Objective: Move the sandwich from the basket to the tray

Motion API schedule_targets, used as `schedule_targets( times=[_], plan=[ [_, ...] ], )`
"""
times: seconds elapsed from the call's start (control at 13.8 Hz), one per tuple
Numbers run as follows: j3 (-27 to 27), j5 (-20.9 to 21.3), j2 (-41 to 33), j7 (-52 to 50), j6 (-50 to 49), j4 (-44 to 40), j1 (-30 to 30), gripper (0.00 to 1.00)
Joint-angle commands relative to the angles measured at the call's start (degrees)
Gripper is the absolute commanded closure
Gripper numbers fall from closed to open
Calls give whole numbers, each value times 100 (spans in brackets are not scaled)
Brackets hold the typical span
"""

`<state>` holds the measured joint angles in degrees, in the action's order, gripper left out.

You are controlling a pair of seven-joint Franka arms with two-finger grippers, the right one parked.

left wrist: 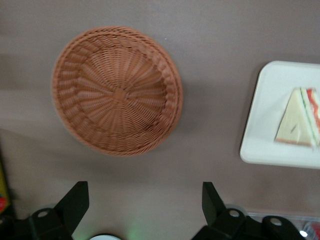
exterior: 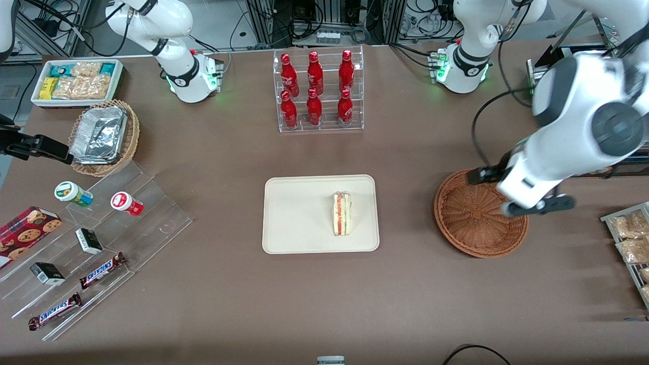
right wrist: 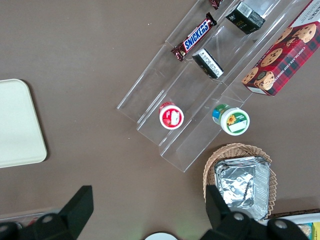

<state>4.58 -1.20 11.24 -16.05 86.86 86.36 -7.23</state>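
The sandwich (exterior: pixel 342 214) lies on the cream tray (exterior: pixel 294 213), toward the tray's end nearest the working arm, with its filling layers showing. The reddish-brown wicker basket (exterior: pixel 471 218) stands beside the tray toward the working arm's end of the table and holds nothing. My left gripper (exterior: pixel 532 205) hangs high over the basket's rim, open and empty. In the left wrist view the gripper (left wrist: pixel 145 192) has its fingers (left wrist: pixel 77 197) wide apart over bare table, with the basket (left wrist: pixel 117 90), the tray (left wrist: pixel 265 125) and the sandwich (left wrist: pixel 300 122) in sight.
A clear rack of red bottles (exterior: pixel 318 91) stands farther from the camera than the tray. Toward the parked arm's end are a stepped acrylic stand with snacks (exterior: pixel 91 243), a tan basket with foil containers (exterior: pixel 104 137) and a white bin (exterior: pixel 76 81). A wire rack of snack packets (exterior: pixel 631 243) sits beside the basket.
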Motion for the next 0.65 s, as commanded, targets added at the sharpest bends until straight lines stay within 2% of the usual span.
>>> schedule_targets(
  times=[0.0, 0.15, 0.58],
  plan=[
    [70, 84, -727, 384, -361, 311, 205, 0],
    [70, 217, -947, 357, -459, 329, 213, 0],
    [-1, 226, -1071, 664, -591, 329, 459, 0]
  ],
)
